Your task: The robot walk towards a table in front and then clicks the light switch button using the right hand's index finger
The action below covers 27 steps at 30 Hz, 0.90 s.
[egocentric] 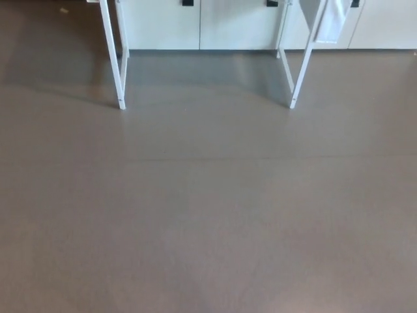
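Across most of the head view stretches a grey-brown floor (208, 215), smooth and matte, with a faint straight seam running from side to side about halfway up. Near the top stand the white legs of a table: the left leg frame (115, 59) comes down to the floor at the upper left, and the right leg frame (298, 65) slants down to meet the floor at the upper right. Each frame shows a front leg and a back leg joined by a low bar close to the floor. Only the legs are visible; the tabletop is cut off by the upper edge, and the light switch button is nowhere to be seen in this view. A pale cloth or sheet (332, 19) hangs beside the right leg frame at the top edge. Behind the legs runs a row of white cabinet doors (195, 23), with small dark handles at their tops and a dark strip along their base. Soft shadow falls on the floor between and beside the table legs. Neither of the robot's hands shows anywhere, so whether their fingers are clenched or released cannot be told.
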Motion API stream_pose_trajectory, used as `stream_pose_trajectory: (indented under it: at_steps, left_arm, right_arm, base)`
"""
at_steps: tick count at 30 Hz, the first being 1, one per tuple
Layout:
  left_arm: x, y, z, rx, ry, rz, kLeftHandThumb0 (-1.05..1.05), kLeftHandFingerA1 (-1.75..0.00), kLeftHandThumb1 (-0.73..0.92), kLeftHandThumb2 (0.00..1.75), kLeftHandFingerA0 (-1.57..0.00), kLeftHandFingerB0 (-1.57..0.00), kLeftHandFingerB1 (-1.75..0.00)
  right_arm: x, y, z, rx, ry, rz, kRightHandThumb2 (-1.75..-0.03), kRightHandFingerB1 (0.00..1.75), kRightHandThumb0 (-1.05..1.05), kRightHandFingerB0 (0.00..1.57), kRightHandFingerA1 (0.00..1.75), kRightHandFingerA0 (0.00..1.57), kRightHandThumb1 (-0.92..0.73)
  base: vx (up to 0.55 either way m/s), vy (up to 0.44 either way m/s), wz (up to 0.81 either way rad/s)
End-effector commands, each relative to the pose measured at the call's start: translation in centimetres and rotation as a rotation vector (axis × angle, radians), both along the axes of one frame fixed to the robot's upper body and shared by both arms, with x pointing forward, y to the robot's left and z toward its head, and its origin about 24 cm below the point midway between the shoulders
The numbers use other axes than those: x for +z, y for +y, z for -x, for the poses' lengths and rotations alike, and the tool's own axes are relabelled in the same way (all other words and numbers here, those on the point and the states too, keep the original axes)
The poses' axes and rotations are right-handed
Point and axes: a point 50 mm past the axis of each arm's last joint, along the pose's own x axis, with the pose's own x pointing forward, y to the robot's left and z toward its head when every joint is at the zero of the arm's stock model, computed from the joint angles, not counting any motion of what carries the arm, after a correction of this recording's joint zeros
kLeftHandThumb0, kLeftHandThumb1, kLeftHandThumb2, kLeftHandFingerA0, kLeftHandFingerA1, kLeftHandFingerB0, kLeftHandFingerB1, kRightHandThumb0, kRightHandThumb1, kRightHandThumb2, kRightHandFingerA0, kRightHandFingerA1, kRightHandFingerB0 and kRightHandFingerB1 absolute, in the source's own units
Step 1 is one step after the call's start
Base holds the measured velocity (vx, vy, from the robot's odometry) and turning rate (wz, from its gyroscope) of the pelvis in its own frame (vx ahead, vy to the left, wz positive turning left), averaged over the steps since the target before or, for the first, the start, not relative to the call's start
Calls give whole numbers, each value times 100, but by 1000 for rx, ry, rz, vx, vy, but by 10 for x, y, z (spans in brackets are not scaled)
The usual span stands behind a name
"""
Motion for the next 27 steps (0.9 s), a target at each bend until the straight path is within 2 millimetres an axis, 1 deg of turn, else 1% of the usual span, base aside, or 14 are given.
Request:
stream_pose_trajectory:
  at_steps: [1,5,8,9,10,11,14,15,18,20,21,23,25,27]
  left_arm:
    - [0,1,0,-12,-11,9,-70,-124,54,101,-23,-13,-93]
    - [-2,3,4,-11,2,4,-70,-123,53,102,-27,-14,-91]
    - [-3,2,5,-3,1,6,-71,-122,54,98,-30,-16,-88]
    - [-4,2,4,-1,2,0,-72,-121,57,94,-32,-17,-89]
    - [-4,1,7,0,8,-1,-73,-122,57,93,-33,-16,-89]
    - [-4,1,8,2,12,2,-75,-119,58,92,-31,-15,-86]
    - [-2,0,8,-9,9,-4,-74,-119,61,90,-30,-15,-89]
    - [-2,-1,8,-9,5,-8,-76,-119,64,84,-30,-16,-91]
    - [-1,0,3,-24,8,-22,-71,-118,62,91,-30,-16,-89]
    - [-3,1,3,-21,6,-15,-73,-119,60,91,-31,-15,-88]
    - [-3,1,4,-17,10,-15,-73,-118,59,92,-34,-16,-86]
    - [-4,1,5,-11,16,-20,-74,-120,60,91,-36,-17,-87]
    - [-4,1,6,-17,19,-14,-75,-119,63,84,-34,-16,-86]
    - [-4,1,7,-21,17,-11,-76,-119,64,84,-33,-17,-89]
  right_arm:
    - [1,-4,1,-6,7,9,-49,47,-26,80,51,93,-28]
    - [-4,-5,5,-16,22,4,-49,47,-25,81,51,93,-28]
    - [-1,-3,5,1,19,9,-49,47,-28,82,51,95,-28]
    - [-3,-4,5,3,22,15,-54,49,-35,79,54,95,-26]
    - [-4,-5,8,5,29,18,-54,49,-37,79,54,96,-26]
    - [-4,-5,9,11,31,23,-55,50,-40,79,54,95,-26]
    - [-2,-4,8,33,32,42,-56,50,-41,79,55,94,-26]
    - [-2,-4,8,25,26,36,-54,50,-40,80,54,96,-25]
    - [-3,-5,7,11,24,31,-54,50,-39,80,54,97,-25]
    - [-2,-6,7,36,20,35,-56,50,-40,78,55,95,-27]
    - [-2,-6,7,36,20,35,-49,47,-31,81,50,96,-29]
    - [-1,-5,9,32,28,36,-49,47,-32,81,50,95,-29]
    - [-2,-6,10,31,28,37,-50,47,-34,81,50,96,-29]
    - [1,-4,12,34,27,30,-50,47,-36,82,50,96,-29]
  base:
    - [167,-81,8]
    - [144,-182,12]
    - [225,-247,33]
    - [240,-73,38]
    - [216,-180,12]
    - [213,-156,4]
    - [184,-110,-2]
    - [180,-28,-5]
    - [160,27,-13]
    - [227,104,-6]
    - [280,149,-12]
    - [328,178,14]
    - [301,179,-40]
    - [262,134,1]
